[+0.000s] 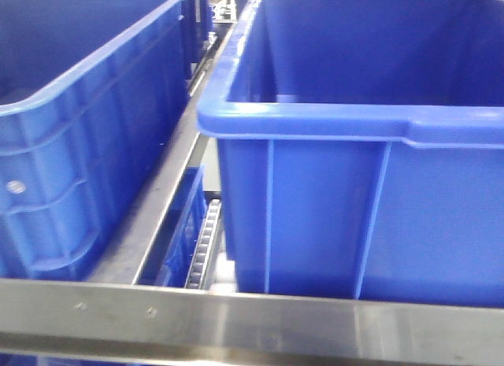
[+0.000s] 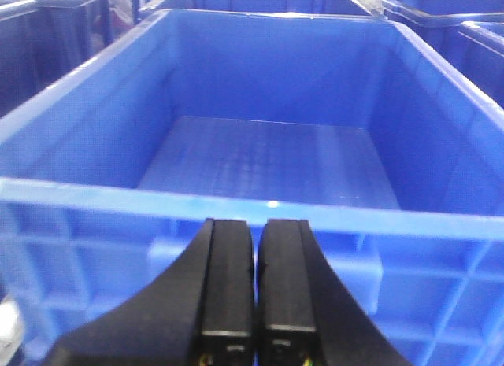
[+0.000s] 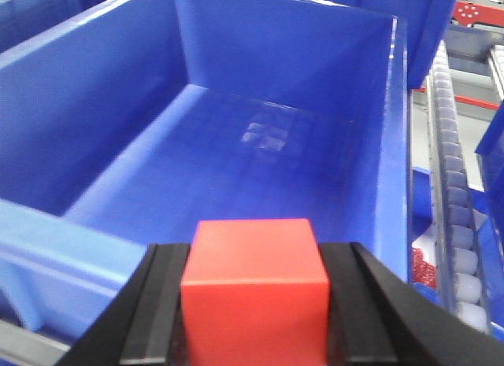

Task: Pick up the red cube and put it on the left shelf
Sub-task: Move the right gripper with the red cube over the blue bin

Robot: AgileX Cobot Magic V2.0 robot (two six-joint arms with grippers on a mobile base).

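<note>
Clamping the red cube (image 3: pixel 254 281) in our right gripper (image 3: pixel 256 303) near the six o'clock rim of the blue crate (image 3: pixel 102 122) for release; left gripper (image 2: pixel 256 279) closed, empty

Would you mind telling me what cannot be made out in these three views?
- Right wrist view: the bottom edge cuts off the red cube and the right claw, so the cube's underside is unseen.
- Left wrist view: the bottom edge cuts off the shut left claw; its arm is unseen.
- Front view: neither arm nor the cube shows; the right crate hides its own floor behind its front wall.
</note>
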